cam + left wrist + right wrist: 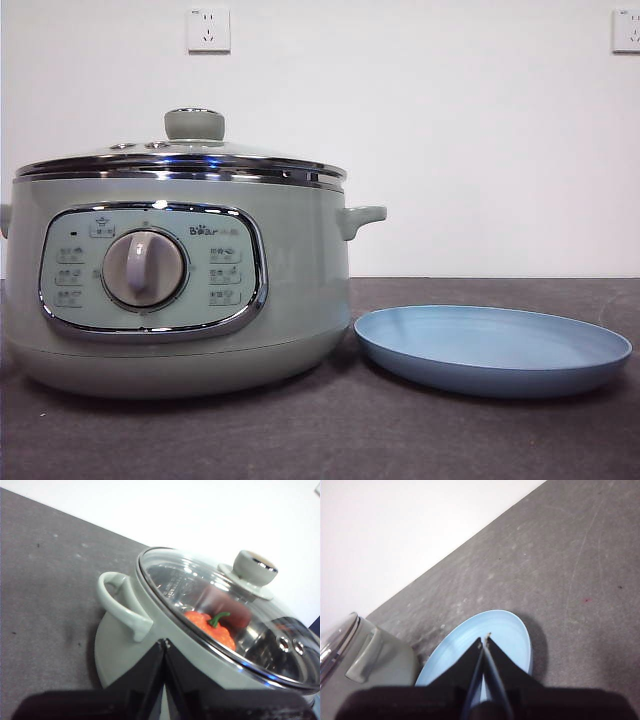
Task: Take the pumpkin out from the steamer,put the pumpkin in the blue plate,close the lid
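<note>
A sage-green steamer (180,290) sits on a dark grey bench (420,440), its control panel and dial facing the front camera. The glass lid (185,160) with its green knob rests shut on the chrome rim. Through the glass, the left wrist view shows the pumpkin (210,627), orange with a green stem, inside the pot. Just beside the steamer lies the blue plate (495,350), not touching it. The left tool (164,642) points nearly level toward the steamer, held back from it, its 2 jaws pressed together and holding nothing. The right tool (485,639) points nearly level toward the plate, held back from it, jaws likewise closed and holding nothing. A white wall with 2 sockets stands behind.
</note>
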`<state>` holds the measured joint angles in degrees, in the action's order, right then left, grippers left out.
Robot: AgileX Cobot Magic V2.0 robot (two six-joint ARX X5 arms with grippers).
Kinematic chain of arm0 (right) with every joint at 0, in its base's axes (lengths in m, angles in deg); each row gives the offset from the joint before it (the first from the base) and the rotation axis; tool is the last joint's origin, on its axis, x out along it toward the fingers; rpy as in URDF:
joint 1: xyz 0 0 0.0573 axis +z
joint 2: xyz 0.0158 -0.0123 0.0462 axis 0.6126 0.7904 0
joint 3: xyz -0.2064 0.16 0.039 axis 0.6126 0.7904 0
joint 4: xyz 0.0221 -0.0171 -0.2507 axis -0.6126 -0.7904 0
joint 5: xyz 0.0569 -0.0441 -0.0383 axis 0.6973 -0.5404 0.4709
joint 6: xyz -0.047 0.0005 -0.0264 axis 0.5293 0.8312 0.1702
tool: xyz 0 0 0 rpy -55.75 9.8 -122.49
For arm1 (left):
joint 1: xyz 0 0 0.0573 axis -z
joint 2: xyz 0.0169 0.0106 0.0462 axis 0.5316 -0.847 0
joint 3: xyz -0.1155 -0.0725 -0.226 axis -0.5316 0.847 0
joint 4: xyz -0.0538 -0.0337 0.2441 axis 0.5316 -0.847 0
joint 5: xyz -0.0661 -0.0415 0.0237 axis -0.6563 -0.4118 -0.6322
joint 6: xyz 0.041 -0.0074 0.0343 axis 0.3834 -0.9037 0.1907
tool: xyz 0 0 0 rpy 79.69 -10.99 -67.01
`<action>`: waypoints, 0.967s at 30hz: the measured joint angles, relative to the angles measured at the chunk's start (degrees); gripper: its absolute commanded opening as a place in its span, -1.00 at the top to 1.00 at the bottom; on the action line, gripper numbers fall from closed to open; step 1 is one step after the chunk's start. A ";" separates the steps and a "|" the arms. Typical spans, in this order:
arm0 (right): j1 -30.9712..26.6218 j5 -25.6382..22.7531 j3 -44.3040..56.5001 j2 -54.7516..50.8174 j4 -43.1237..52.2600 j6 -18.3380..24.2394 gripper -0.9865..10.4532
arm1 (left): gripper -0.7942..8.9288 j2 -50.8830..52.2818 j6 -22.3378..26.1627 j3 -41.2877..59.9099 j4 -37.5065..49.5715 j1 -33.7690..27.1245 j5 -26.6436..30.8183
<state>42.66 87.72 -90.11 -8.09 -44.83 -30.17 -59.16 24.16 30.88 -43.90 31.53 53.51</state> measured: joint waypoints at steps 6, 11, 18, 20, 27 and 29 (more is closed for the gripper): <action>0.00 0.20 -0.20 0.22 -0.50 -1.99 0.83 | 0.85 0.00 -1.51 -0.17 -0.98 0.00 1.90; 0.00 0.20 -3.74 1.79 -1.01 -3.13 0.83 | 0.85 -0.04 -2.36 -4.07 -6.97 0.00 6.23; 0.00 0.70 -12.07 6.25 -0.83 -3.04 0.83 | 0.85 -1.55 -2.32 -11.30 -9.35 0.00 9.97; 0.00 1.51 -14.38 8.02 -0.85 -2.16 0.83 | 0.85 -3.45 -2.21 -13.11 -9.53 0.00 9.99; 0.00 3.15 -24.13 16.66 -0.87 4.26 0.83 | 0.85 -14.23 2.47 -21.99 -10.16 0.00 9.27; 0.00 4.33 -27.12 19.65 -2.01 6.43 0.83 | 0.85 -17.90 4.59 -25.20 -11.28 0.00 8.28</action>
<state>42.66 92.04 -117.23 11.56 -46.84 -23.75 -77.06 28.75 5.68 -55.18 31.53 61.80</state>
